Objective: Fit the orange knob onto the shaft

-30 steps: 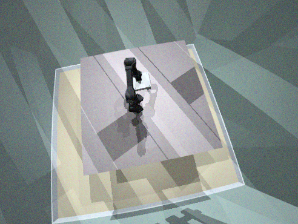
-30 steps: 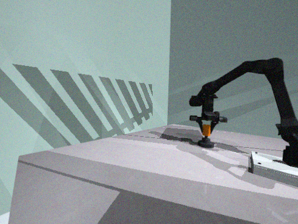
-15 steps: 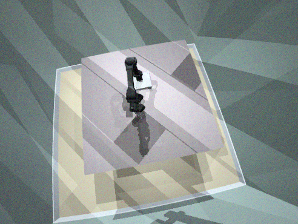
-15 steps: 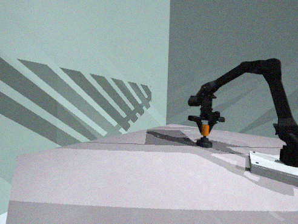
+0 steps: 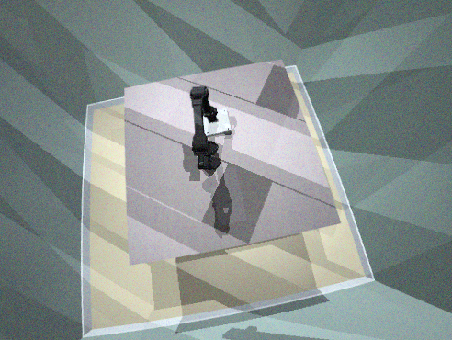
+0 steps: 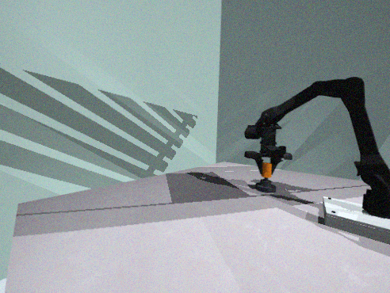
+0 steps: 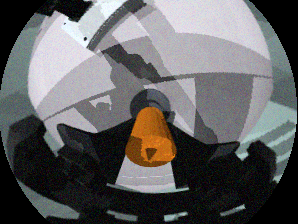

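Observation:
The orange knob is upright between the fingers of my gripper, which is shut on it. The dark round pedestal stands on the table directly below the knob in the exterior view; in the wrist view it shows behind the knob's far end. The knob's lower end is at about the top of the shaft, well above the pedestal's base. Whether it touches the shaft, and the shaft's flat side, cannot be seen. In the top view the arm hides knob and pedestal.
The arm's white base plate lies on the pale table, to the right of the pedestal in the exterior view. Dark shadows cross the tabletop around the pedestal.

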